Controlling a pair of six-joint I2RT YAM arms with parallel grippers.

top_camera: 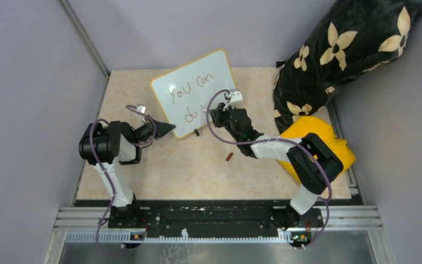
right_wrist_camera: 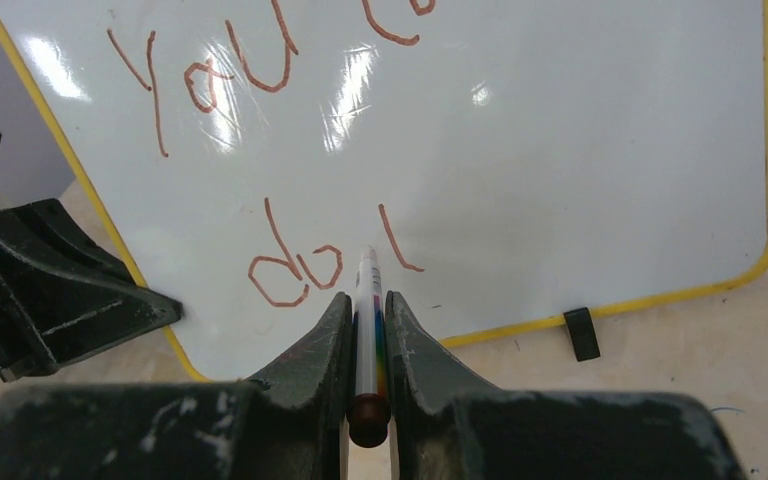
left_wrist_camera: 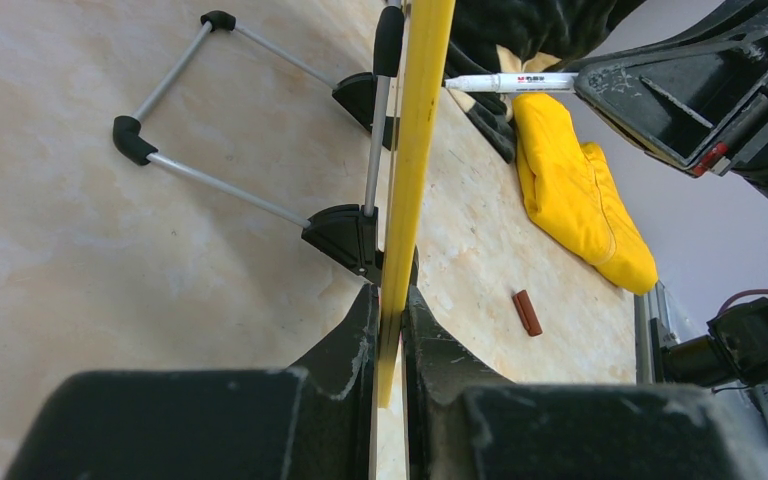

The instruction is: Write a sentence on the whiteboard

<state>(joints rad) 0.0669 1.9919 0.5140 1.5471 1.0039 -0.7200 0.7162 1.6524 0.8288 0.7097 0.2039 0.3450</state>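
left gripper [left_wrist_camera: 388,330] jaws pinch the whiteboard [left_wrist_camera: 415,150] edge; right gripper [right_wrist_camera: 367,300] jaws pinch a marker [right_wrist_camera: 366,272], tip at the board.

Bright, even light from above, only faint soft shadows beside the whiteboard [top_camera: 198,96]. Right wrist view: white glare streaks on whiteboard's upper left, over the writing [right_wrist_camera: 210,85]. Wrist views sharp at whiteboard, dark fingers [right_wrist_camera: 310,370] below it soft; table [left_wrist_camera: 110,280] left of it washed out

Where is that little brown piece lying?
In the top view, the brown piece lies on the table near its middle, in front of the whiteboard, left of the yellow cloth.
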